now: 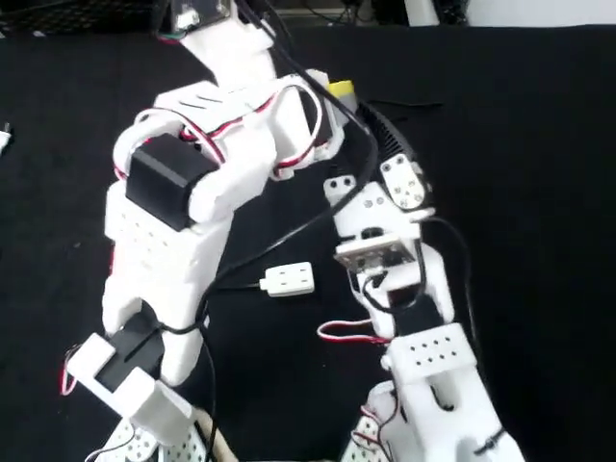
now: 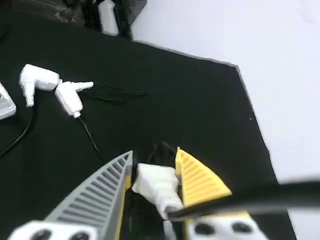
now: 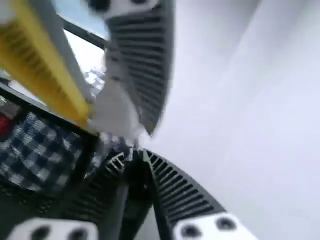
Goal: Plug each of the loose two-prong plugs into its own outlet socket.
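Closest in, the left gripper [image 2: 154,156] is closed on a white two-prong plug [image 2: 154,181], pinched between its grey ribbed finger [image 2: 100,190] and its yellow ribbed finger [image 2: 200,180]. A black cord [image 2: 240,202] runs off from the plug. It is held above the black-covered desk [image 2: 190,110]. Farther back on the desk lie two more white plugs [image 2: 40,79], just beside each other, each trailing a thin black lead. In the high view, a small white outlet socket block [image 1: 289,279] rests on the desk between the two arms, well apart from the raised plug. The right gripper [image 3: 134,154] points up toward a pale wall [image 3: 250,100], just under the left gripper and its plug. It is closed.
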You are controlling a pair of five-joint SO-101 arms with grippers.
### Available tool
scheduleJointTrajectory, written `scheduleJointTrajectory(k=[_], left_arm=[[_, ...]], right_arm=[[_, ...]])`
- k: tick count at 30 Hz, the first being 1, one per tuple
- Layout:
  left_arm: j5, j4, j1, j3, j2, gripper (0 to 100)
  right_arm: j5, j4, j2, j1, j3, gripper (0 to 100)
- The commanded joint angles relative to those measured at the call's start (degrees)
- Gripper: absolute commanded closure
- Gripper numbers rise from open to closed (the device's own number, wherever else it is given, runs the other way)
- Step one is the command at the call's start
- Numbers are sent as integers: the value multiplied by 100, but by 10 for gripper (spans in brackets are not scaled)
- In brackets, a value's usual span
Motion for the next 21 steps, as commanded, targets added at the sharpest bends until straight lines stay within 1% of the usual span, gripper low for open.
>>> scheduleJointTrajectory(k=[1,3,6,8,11,14,21], left_arm=[[-9,185,163,-171,-158,971],[-9,308,207,-171,-158,971],[-9,255,66,-171,-114,971],[-9,0,-136,-163,-114,971],[-18,-396,-391,-171,-132,971],[-35,-589,-488,-136,-114,971],[-44,-571,-426,110,-132,971]], right_arm=[[-26,-290,66,123,-277,986],[18,-299,136,132,-277,986],[18,-281,154,264,-259,986],[18,-264,154,308,-259,986],[18,70,154,299,-268,986],[-35,264,-4,281,-277,986],[-132,1644,-1226,-281,-286,986]])
